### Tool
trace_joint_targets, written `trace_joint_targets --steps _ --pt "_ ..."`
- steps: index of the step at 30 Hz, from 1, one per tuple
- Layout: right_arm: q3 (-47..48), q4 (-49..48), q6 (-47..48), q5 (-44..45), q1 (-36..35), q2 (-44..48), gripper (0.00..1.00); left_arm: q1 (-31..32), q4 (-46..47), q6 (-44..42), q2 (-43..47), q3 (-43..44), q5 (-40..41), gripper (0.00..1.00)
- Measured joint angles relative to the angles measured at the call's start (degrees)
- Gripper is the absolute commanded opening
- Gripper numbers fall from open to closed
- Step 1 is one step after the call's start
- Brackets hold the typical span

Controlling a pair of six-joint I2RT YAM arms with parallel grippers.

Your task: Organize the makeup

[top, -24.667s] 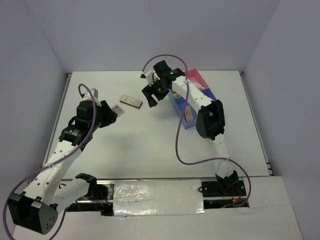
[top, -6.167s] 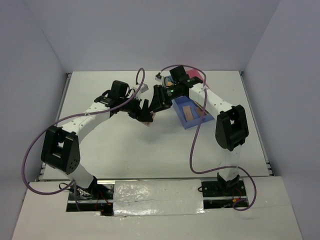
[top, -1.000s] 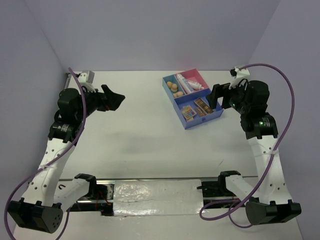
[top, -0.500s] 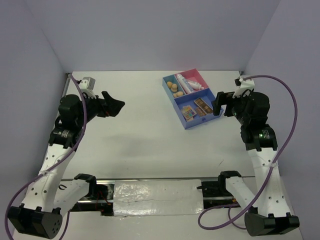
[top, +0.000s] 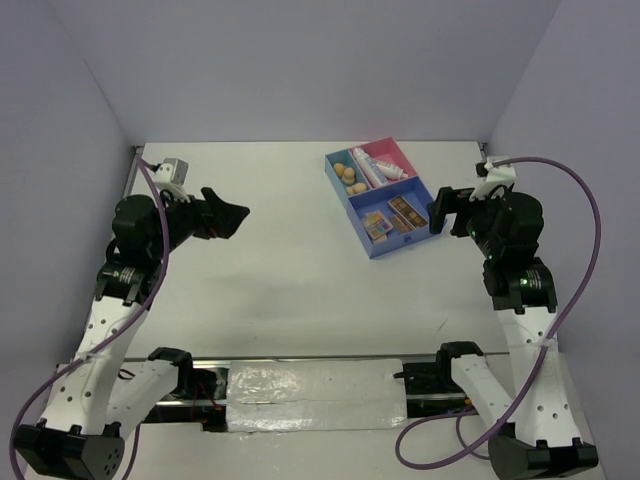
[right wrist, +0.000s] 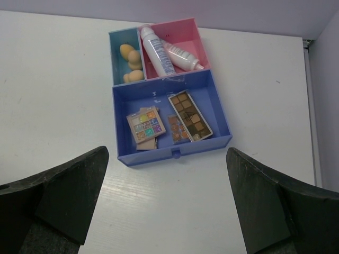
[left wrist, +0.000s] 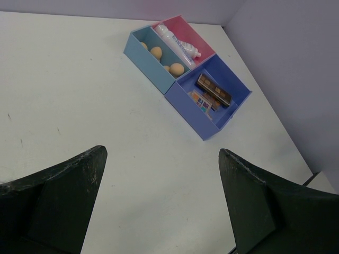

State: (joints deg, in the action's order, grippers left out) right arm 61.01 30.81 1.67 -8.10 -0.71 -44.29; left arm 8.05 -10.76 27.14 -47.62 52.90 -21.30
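White table [top: 300, 290] bears the tray [right wrist: 175, 152] ahead of the right fingers [right wrist: 53, 196], far beyond the left fingers [left wrist: 58, 201]; both pairs gape empty. A careless reach could knock it, scattering palettes [right wrist: 189, 116].

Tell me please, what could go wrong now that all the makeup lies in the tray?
1. The open right claw seems to hang near the tray; a careless swing could shove it.
2. The multicolour palette lies partly on another palette, so a bump may slide it.
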Motion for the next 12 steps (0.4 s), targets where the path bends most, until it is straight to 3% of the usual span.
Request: trace_joint_targets --steps 12 --pt "-3.54 -1.38 0.07 1.25 0.0 2.4 1.0 0.0 -0.33 0.09 1.4 -1.88 0.31 0.99"
